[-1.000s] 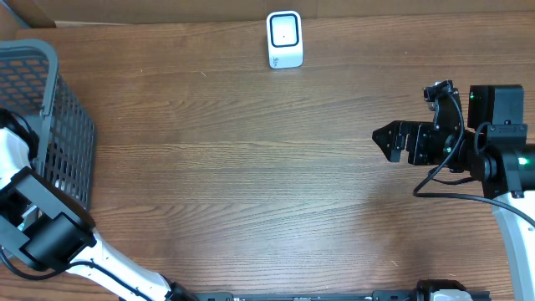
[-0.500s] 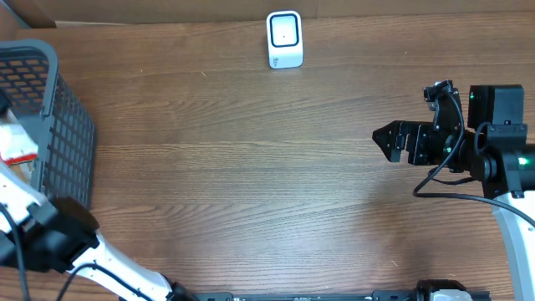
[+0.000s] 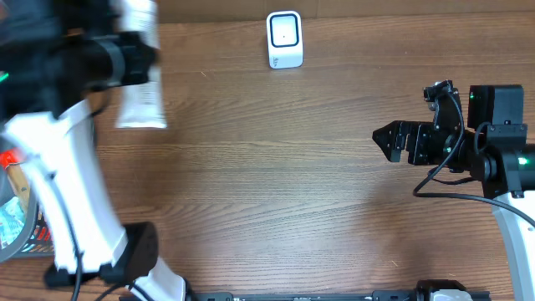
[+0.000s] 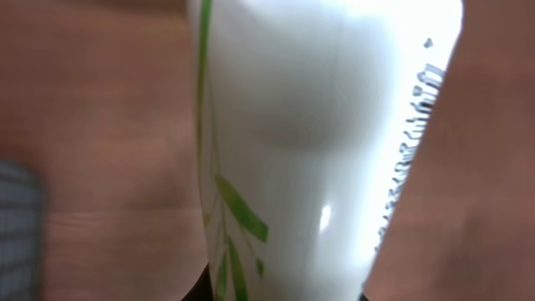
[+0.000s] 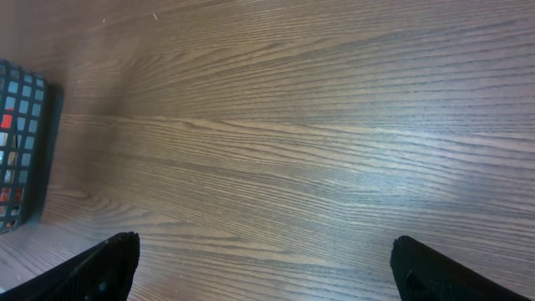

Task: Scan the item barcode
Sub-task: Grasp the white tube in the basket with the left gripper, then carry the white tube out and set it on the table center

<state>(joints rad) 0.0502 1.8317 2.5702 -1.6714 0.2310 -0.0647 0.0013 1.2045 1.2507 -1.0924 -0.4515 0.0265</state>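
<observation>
Over the table's [image 3: 267, 192] left side, seen from overhead, the left gripper [image 3: 125, 60] is held up near the camera, blurred and closed on a white tube [image 3: 142, 104]. The tube is gripped at its upper part, its lower end hanging free. It is well to the left of the scanner [image 3: 284, 38], a small white unit with a dark-framed window that stands at the table's far edge. At the right, the right gripper [image 3: 386, 142] is seen pointing left above bare wood, and nothing is held in it. Only in the left wrist view is the tube's face shown: glossy white, filling most of the frame, printed with a thin green stem and leaves on one side. A column of small dark print runs down the other edge, but it is too blurred to be read, and no brand name can be made out. The mark on the scanner's window cannot be read either. Only in the right wrist view is the spread of that claw made plain: its two dark fingers [image 5: 104, 263] are set wide apart at the frame's lower corners. A dark mesh basket [image 5: 33, 92] with something red inside is seen at the left edge.
</observation>
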